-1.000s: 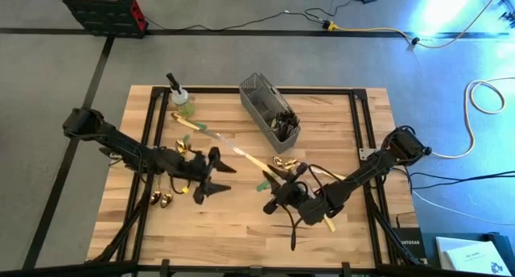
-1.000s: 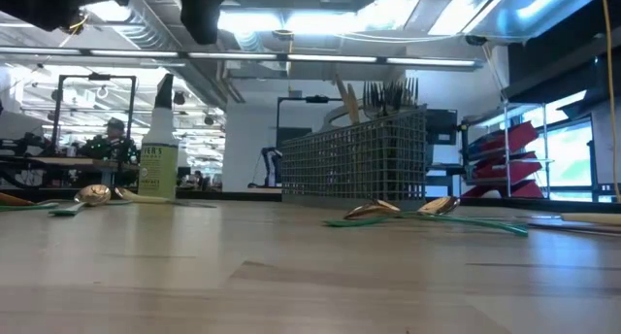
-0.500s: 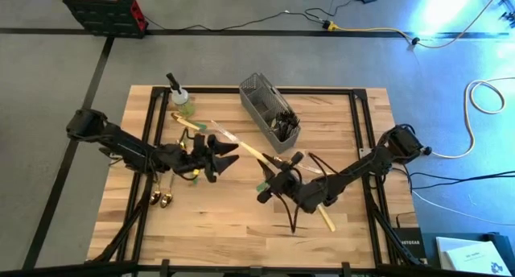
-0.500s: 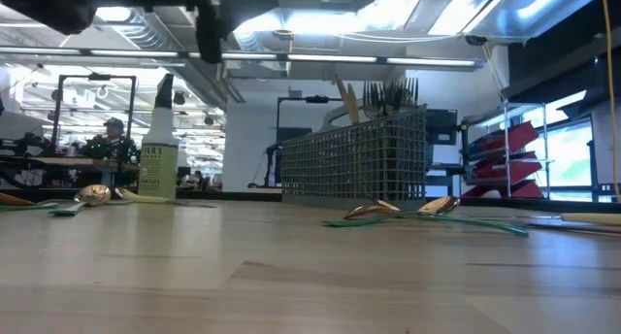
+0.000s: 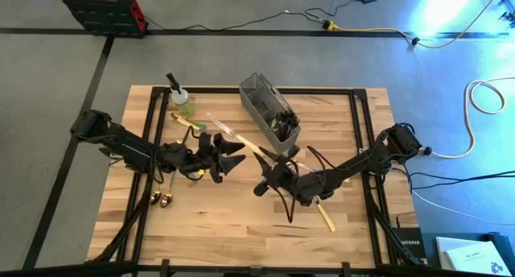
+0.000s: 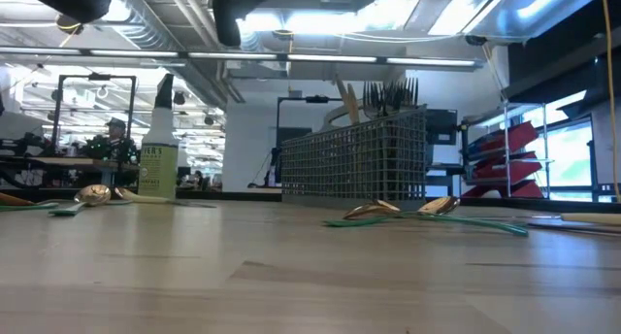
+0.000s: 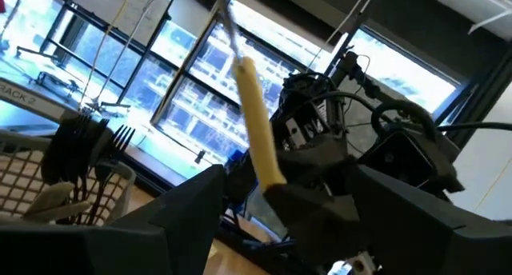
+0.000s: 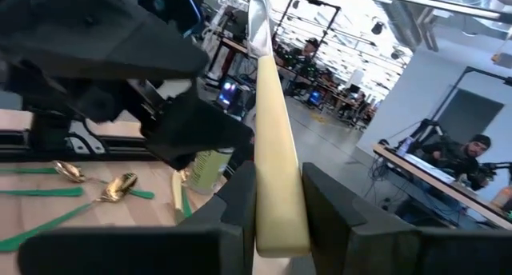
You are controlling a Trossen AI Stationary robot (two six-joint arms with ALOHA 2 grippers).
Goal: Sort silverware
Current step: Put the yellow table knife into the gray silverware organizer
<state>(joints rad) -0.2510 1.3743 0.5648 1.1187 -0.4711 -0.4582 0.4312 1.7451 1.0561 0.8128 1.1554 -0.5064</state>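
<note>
A cream-handled knife (image 5: 241,142) hangs above the middle of the table, its blade (image 5: 216,120) toward the far left. My right gripper (image 5: 269,172) is shut on its handle. My left gripper (image 5: 235,152) stands open just left of the knife. In the left wrist view the handle (image 7: 260,131) shows between and beyond its fingers; whether they touch it I cannot tell. Green-handled gold spoons (image 5: 189,126) lie flat on the wood. More gold spoons (image 6: 398,212) lie near the grey mesh caddy (image 5: 269,108), which holds dark forks (image 5: 283,120). My right gripper pinches the knife's cream handle near its free end (image 8: 280,215) between its two fingers. The fingers come level from the table's near right and lie along the knife. The knife is lifted clear of the table and sticks out beyond the fingers, blade foremost.
A small spray bottle (image 5: 179,96) with green liquid stands at the far left. Two gold spoons (image 5: 161,199) lie near the left edge, and a cream-handled piece (image 5: 326,217) lies under the right arm. A black frame rims the table. The near middle is bare wood.
My right gripper has carried the knife up and toward the far edge, still shut on its handle. My left gripper, still open, has risen, tipped up and rolled, and has gone toward the far right up to the knife.
</note>
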